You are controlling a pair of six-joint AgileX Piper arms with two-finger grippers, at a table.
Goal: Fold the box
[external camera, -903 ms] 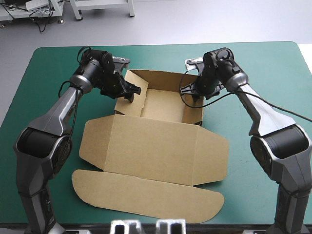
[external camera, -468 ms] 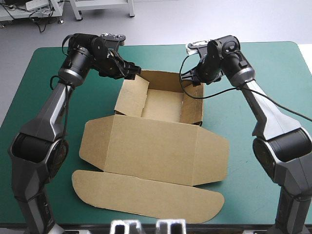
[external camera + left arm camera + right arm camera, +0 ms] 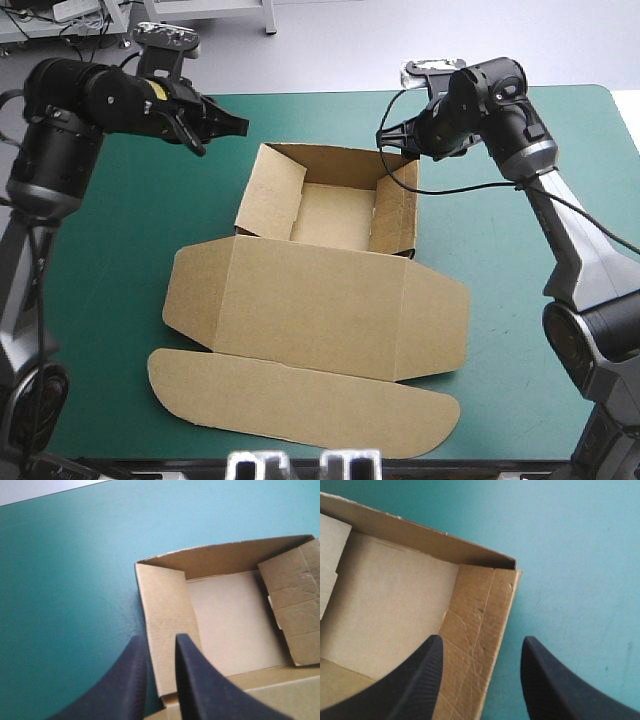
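The box [image 3: 335,215] lies mid-table [image 3: 540,140] as an open tray: walls raised at the far part, lid [image 3: 320,320] flat toward the near edge. The left gripper [image 3: 225,130] hangs above the far left, apart from the box. The right gripper [image 3: 392,140] hangs above the box's far right corner.

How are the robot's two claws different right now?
The left gripper has its fingers a narrow gap apart; the right gripper has them about half open. The left gripper hangs over the teal-green cover beside the box; the right gripper hangs above the box's right wall. Both are black and hold nothing.
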